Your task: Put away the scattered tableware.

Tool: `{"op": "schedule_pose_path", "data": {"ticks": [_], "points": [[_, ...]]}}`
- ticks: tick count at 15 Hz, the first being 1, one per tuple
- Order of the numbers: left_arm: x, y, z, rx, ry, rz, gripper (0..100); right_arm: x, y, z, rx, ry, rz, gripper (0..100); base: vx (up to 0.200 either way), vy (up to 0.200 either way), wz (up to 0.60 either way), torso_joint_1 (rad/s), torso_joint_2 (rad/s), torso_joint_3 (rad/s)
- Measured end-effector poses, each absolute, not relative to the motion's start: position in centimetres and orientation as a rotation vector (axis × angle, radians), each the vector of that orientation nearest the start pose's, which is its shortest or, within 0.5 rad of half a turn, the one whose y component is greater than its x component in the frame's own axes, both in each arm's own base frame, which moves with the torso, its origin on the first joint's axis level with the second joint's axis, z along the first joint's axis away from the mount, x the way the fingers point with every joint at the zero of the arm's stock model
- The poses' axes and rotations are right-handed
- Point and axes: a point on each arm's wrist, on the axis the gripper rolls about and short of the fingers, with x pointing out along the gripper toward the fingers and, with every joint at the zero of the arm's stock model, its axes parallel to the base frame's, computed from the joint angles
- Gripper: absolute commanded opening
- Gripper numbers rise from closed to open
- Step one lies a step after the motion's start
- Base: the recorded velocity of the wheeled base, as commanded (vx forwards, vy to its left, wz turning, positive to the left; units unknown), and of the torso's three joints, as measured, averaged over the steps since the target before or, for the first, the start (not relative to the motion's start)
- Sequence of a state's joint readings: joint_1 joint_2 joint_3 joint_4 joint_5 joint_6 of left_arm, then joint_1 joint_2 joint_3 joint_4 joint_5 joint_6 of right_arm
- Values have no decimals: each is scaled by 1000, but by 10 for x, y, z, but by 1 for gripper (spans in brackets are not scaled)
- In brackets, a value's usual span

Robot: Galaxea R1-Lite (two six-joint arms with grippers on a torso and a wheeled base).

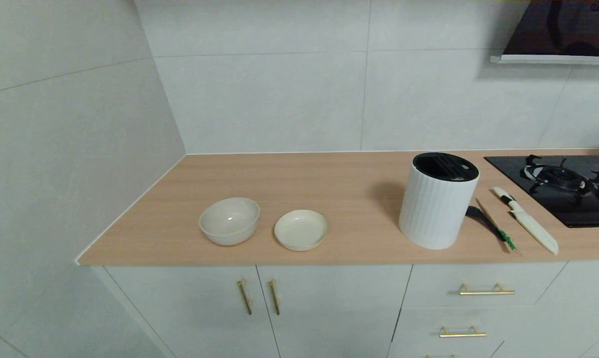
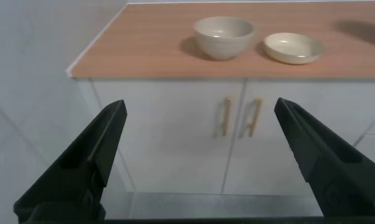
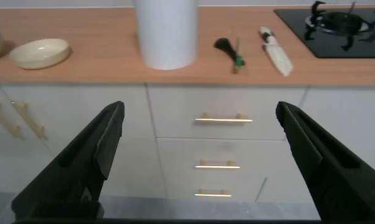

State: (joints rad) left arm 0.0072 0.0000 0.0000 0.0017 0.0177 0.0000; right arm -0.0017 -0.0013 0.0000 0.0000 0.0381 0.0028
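I find the white, black-banded knife (image 1: 527, 222) lying flat on the wooden bench (image 1: 329, 174), just right of the white ribbed cylindrical holder (image 1: 438, 204). I judge it light, stiff, slick and possibly brittle, so grip across the handle. Both arms' jaws stand wide and empty.

A pale cream bowl (image 1: 229, 221) is sitting upright near the left end of the bench (image 1: 329, 179). A shallow cream dish (image 1: 300, 229) is resting just beside it on the right, not touching it. Well apart to the right, a white ribbed cylindrical holder (image 1: 439, 200) with a black slotted top is standing upright. A black spoon (image 1: 489, 226) with green on its handle is lying flat just right of the holder, and a white knife (image 1: 526, 220) is lying near it, farther right.
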Motion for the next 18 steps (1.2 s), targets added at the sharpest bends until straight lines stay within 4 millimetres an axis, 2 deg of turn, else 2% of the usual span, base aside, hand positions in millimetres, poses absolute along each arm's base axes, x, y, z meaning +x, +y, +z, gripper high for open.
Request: {"op": "schedule_pose_path", "data": {"ticks": [10, 18], "points": [[-23, 0, 75, 1, 2, 25, 100, -23, 1, 75, 2, -1, 37, 100, 0, 200, 0, 4, 0, 2], [-23, 0, 75, 2, 2, 25, 100, -23, 1, 75, 2, -1, 37, 100, 0, 0, 0, 0, 0, 0]]}}
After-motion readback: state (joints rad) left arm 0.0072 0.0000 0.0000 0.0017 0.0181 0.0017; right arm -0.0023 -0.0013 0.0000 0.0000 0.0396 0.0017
